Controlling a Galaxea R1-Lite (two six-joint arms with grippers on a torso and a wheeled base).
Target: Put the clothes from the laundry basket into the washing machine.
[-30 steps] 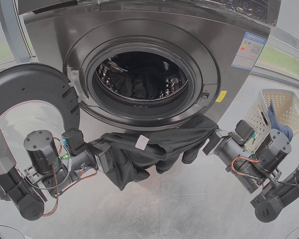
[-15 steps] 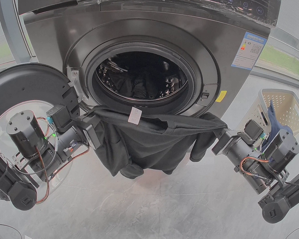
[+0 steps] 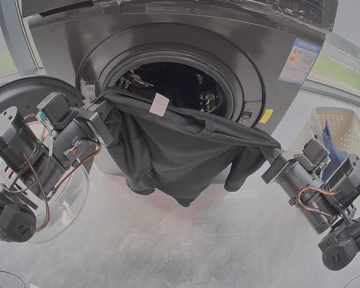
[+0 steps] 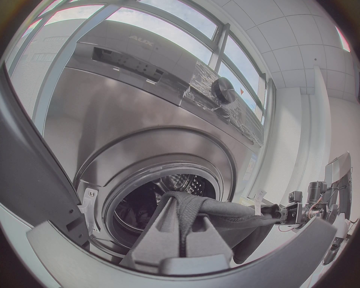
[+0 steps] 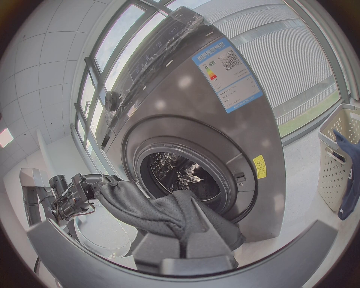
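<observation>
A black garment (image 3: 179,150) with a white tag is stretched between my two grippers in front of the washing machine's round opening (image 3: 172,91). My left gripper (image 3: 97,105) is shut on its left end beside the door hinge. My right gripper (image 3: 273,153) is shut on the right end, lower and to the right of the opening. The cloth's upper edge lies level with the lower half of the opening and the rest hangs down. In the left wrist view the fabric (image 4: 210,210) is pinched between the fingers; the right wrist view shows the same pinch on the fabric (image 5: 165,217). Dark clothes lie inside the drum (image 5: 180,176).
The machine's door (image 3: 28,106) stands swung open at the left, behind my left arm. A beige laundry basket (image 3: 350,125) stands on the floor at the right with a blue garment (image 3: 331,148) draped over its rim. Grey floor lies open below the cloth.
Both grippers have risen with the black garment and spread apart, pulling it taut. Its upper edge has gone from below the opening's rim to across the lower half of the opening.
</observation>
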